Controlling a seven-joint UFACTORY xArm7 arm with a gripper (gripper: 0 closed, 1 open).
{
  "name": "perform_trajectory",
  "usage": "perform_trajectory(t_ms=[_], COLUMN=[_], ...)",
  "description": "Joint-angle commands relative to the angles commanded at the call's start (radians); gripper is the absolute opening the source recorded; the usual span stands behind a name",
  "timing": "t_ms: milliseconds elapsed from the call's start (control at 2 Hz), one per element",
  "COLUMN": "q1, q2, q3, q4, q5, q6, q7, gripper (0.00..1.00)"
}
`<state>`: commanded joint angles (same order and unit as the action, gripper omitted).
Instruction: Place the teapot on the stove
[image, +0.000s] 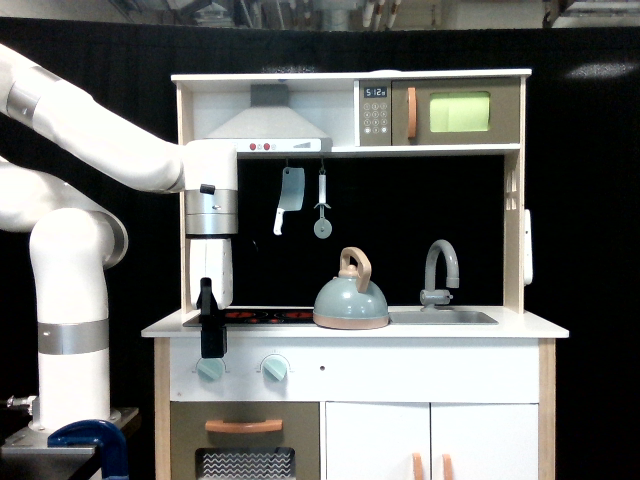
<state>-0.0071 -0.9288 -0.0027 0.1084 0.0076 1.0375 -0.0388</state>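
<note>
The teapot (350, 300), a squat grey-green kettle with a tan arched handle, stands upright on the counter. It sits at the right end of the stove (262, 316), next to the sink. The stove is a flat black panel with red ring marks. My gripper (211, 345) hangs at the counter's front left corner, pointing down, well to the left of the teapot and apart from it. It holds nothing. I see it edge-on as one dark block, so the gap between its fingers does not show.
A grey faucet (441, 272) and sink basin (442, 317) are right of the teapot. A toy cleaver (289, 197) and a utensil (322, 208) hang above the stove under the hood (266, 128). A microwave (440, 112) sits top right. Two knobs (273, 369) are below the counter.
</note>
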Motion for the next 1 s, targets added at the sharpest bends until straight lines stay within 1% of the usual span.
perform_trajectory(t_ms=[500, 1000], q1=[-0.045, -0.051], q2=[-0.073, 0.006], q3=[-0.024, -0.188], q4=[-0.009, 0.065], q5=[-0.029, -0.095], q6=[-0.007, -0.142], q7=[-0.018, -0.286], gripper=[1.00, 1.00])
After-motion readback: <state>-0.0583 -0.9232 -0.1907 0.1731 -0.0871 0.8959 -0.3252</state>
